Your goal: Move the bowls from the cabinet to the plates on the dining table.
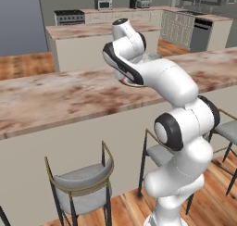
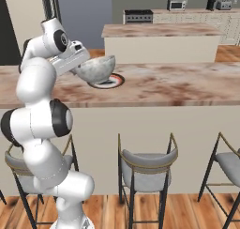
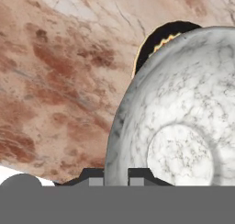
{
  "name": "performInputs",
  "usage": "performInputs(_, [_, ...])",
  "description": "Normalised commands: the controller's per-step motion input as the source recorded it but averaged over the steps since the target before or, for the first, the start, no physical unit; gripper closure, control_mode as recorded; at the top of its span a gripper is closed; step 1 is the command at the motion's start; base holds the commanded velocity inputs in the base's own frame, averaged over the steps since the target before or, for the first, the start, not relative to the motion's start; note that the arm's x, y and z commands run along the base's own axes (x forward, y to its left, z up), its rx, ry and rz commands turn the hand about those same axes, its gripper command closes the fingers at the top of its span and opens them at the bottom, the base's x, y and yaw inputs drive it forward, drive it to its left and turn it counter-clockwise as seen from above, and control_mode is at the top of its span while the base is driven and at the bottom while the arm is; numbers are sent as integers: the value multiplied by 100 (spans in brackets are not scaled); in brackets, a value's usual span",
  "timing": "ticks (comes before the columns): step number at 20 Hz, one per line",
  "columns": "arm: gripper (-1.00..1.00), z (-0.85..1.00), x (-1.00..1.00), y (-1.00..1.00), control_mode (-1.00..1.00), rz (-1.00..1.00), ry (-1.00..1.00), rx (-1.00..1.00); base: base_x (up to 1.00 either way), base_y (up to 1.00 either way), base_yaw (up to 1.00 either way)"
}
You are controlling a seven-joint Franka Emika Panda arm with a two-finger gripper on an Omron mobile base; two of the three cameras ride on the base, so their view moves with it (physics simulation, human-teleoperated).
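My gripper is shut on the rim of a mottled grey-white bowl, which hangs tilted just above the dining table. Right under the bowl lies a plate with a reddish-brown rim, partly covered by it. In the hand view the bowl's stone-look inside with its round bottom looms large, and the gripper clamps its near rim. A dark arc of the plate peeks out behind the bowl on the marble table. In the left base view a sliver of the plate shows beneath the arm.
Bar stools stand along the near side of the table. Behind the table is a shorter marble-topped island, and further back a kitchen counter with a stove and a microwave.
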Motion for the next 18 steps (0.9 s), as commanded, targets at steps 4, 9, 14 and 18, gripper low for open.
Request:
performInputs(4, [100, -3, 0, -2, -100, 2, -5, 0, 0, 0, 0])
performInputs(9, [100, -12, -1, 0, -100, 3, -7, 0, 0, 0, 0])
performInputs(14, [100, -23, 0, 0, -100, 2, -5, 5, 0, 0, 0])
performInputs(18, [100, -30, 0, -1, -100, 2, -3, 9, 0, 0, 0])
